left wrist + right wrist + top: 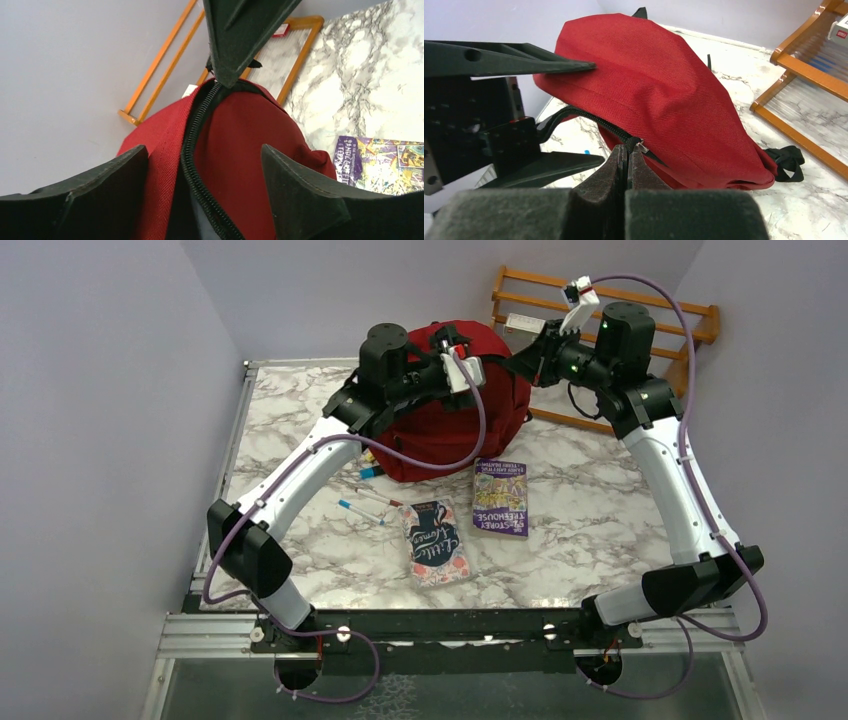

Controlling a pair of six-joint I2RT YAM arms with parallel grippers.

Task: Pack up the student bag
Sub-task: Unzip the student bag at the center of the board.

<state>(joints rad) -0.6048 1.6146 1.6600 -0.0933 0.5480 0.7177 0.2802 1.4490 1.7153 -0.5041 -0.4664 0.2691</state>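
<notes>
The dark-red student bag (440, 430) stands at the back middle of the table. Its black zipper (192, 145) is partly open and shows grey lining. My left gripper (468, 362) is open at the bag's top. Its jaws stand wide on either side of the zipper edge (204, 150). In the right wrist view one left finger (524, 60) touches the red fabric (654, 80). My right gripper (520, 365) is shut on the zipper pull (639, 145), at the bag's right upper side, its jaws pressed together (626, 149).
A purple book (500, 496) and a floral "Little Women" book (437, 540) lie in front of the bag. Pens (360, 510) and a blue marker (368, 471) lie to the left. A wooden rack (690, 320) stands at the back right, close behind the right arm.
</notes>
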